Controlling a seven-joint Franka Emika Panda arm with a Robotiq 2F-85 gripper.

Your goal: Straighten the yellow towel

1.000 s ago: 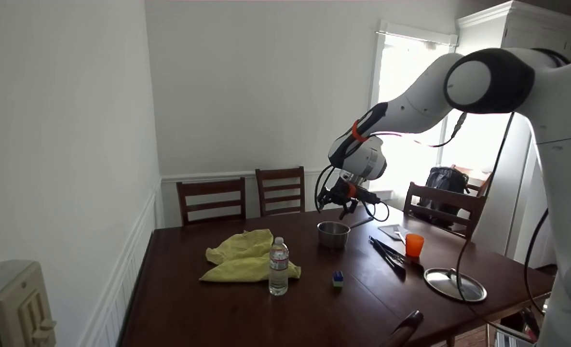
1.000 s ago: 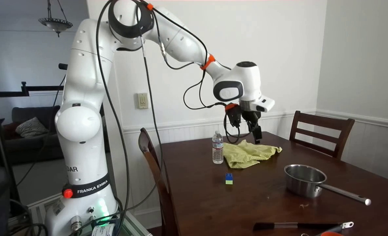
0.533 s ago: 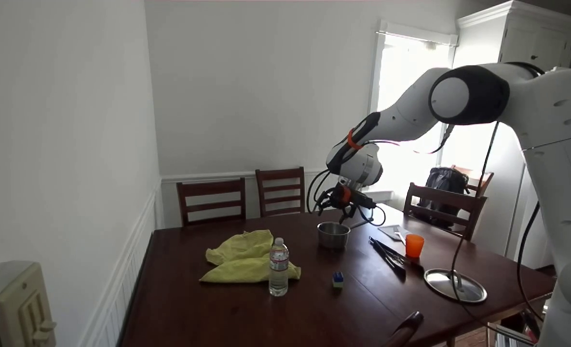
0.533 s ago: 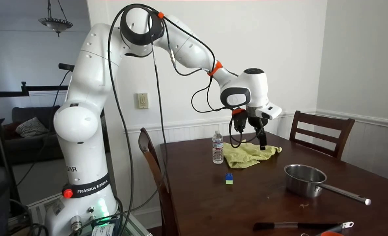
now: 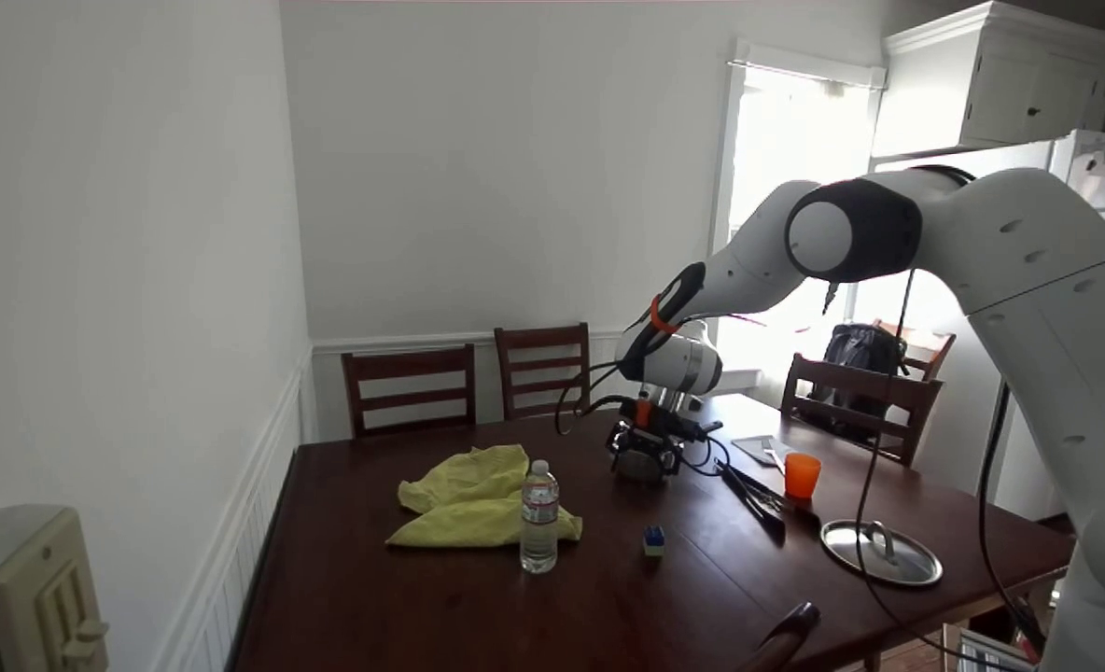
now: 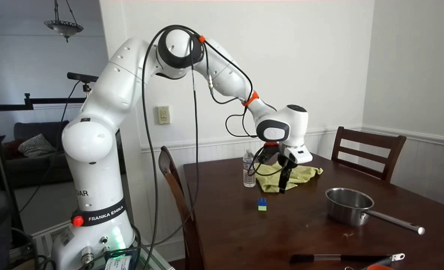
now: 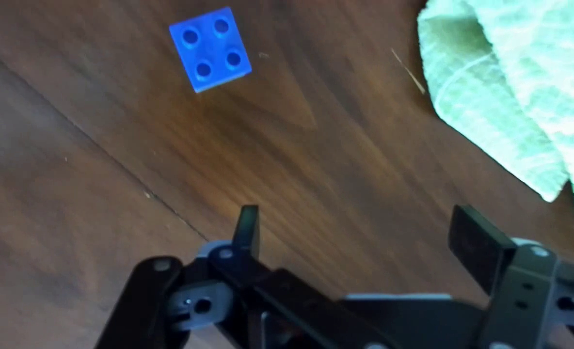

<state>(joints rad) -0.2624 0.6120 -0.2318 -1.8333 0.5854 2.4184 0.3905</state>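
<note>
Over the dark wooden bench (image 6: 240,240), we are holding our white arm (image 6: 107,97) bent, while slatted chairs (image 5: 410,364) are standing around the edges. On the bench we are seeing the yellow towel (image 5: 482,525) lying rumpled, its folds lapping over one another. Apart from it, a steel saucepan (image 6: 344,212) is standing upright, pointing its handle (image 6: 394,221) away from the towel. Well off from the towel, a metal lid (image 5: 907,563) is resting flat. We are hanging our pincer (image 7: 355,228) with its jaws standing wide apart and the bench showing between them; in the wrist view the towel is lying off to one side, apart from both. A clear water bottle (image 6: 249,178) is standing upright just beside the towel. An orange cup (image 5: 802,476) is standing near the lid. A stud-topped block (image 7: 210,50) is sitting near the bottle, showing blue above and green below.
</note>
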